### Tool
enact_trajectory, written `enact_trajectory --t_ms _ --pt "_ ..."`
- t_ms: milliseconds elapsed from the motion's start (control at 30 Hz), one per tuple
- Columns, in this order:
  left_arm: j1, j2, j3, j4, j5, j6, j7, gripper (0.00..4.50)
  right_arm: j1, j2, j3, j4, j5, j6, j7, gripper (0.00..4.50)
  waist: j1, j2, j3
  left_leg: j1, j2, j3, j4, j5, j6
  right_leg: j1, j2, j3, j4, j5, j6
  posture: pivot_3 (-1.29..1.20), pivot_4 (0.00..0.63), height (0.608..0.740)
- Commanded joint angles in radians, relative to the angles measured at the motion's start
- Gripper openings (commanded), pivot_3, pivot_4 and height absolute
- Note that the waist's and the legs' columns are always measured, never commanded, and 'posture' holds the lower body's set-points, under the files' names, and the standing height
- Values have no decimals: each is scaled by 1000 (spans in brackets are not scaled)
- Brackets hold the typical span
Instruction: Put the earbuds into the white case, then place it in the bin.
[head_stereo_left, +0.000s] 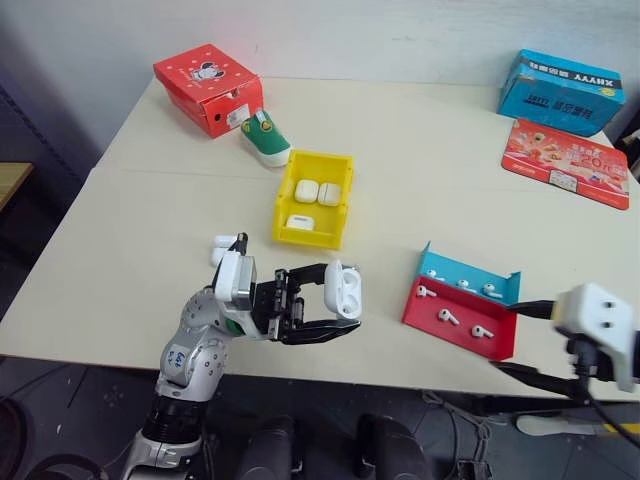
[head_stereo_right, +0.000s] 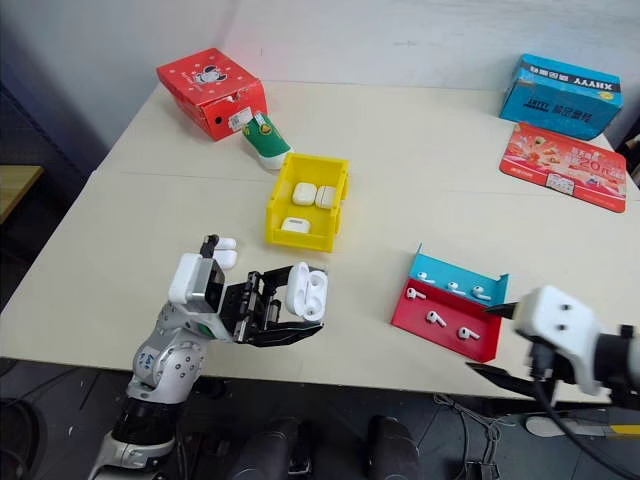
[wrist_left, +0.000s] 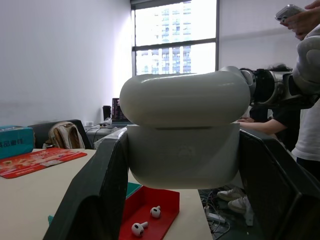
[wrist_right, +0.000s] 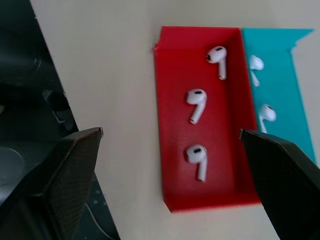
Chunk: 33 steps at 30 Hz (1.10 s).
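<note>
A white case (head_stereo_left: 342, 290), its lid closed, is clamped between the two black fingers of the left gripper (head_stereo_left: 335, 297), which is held above the front part of the table (head_stereo_left: 120, 250), just below the middle of the head view. In the left wrist view the case is seen pressed on both sides by the fingers (wrist_left: 95, 200), lid uppermost.

The right gripper (head_stereo_left: 525, 340) is seen at about 4 o'clock, its fingers spread wide apart with nothing between them. In the right wrist view its fingers (wrist_right: 55, 175) frame the red-and-blue tray (wrist_right: 172, 115) from above.

The tray lies near the front edge of the table, at 4 o'clock from the bin. Three earbuds (wrist_right: 197, 102) lie in its red compartment and more earbuds (wrist_right: 265, 115) in the blue one.

The yellow bin (head_stereo_left: 283, 205) stands near the middle of the table, at roughly 12 o'clock from the held case. Three further white cases (head_stereo_left: 317, 192) are contained in it. Two small white objects (head_stereo_left: 222, 246) lie on the table at 11 o'clock from the left gripper; what they are cannot be told.

At the far edge, a red cardboard box (head_stereo_left: 208, 88) is placed at 11 o'clock, with a green-and-white small shoe (head_stereo_left: 266, 138) just beside it. A blue box (head_stereo_left: 560, 92) and a red flat packet (head_stereo_left: 566, 162) lie at 2 o'clock.
</note>
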Motion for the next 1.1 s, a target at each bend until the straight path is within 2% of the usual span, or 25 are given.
enact_trajectory --t_ms 33,100,233,600,1100 --pt "-5 -2 -3 -21 8 -20 14 2785 -78 -38 81 -1 -45 52 -44 4120 1 0 0 0 0 0 0 0 0 0 0 0 0 0 0 0 150 740" --pt "-8 2 -4 -23 8 -19 22 2785 -139 -59 145 22 -74 70 -55 3624 0 0 0 -1 0 0 0 0 1 0 0 0 -2 1 1 0 150 740" --pt "1 8 -12 -39 12 -13 42 2785 -240 -86 256 84 -135 84 -61 2322 1 0 0 -1 0 0 1 0 1 0 1 -1 -2 1 2 0 150 740" --pt "38 26 -33 -91 22 -1 89 2785 -385 -101 445 193 -228 107 -25 2322 -8 0 0 -1 0 0 1 0 1 1 1 -2 -2 1 2 0 150 740" --pt "38 41 -35 -118 0 23 110 2785 -465 -85 542 212 -280 172 -15 2322 -11 0 0 -1 0 0 1 0 1 0 1 -2 -2 1 2 0 150 740"
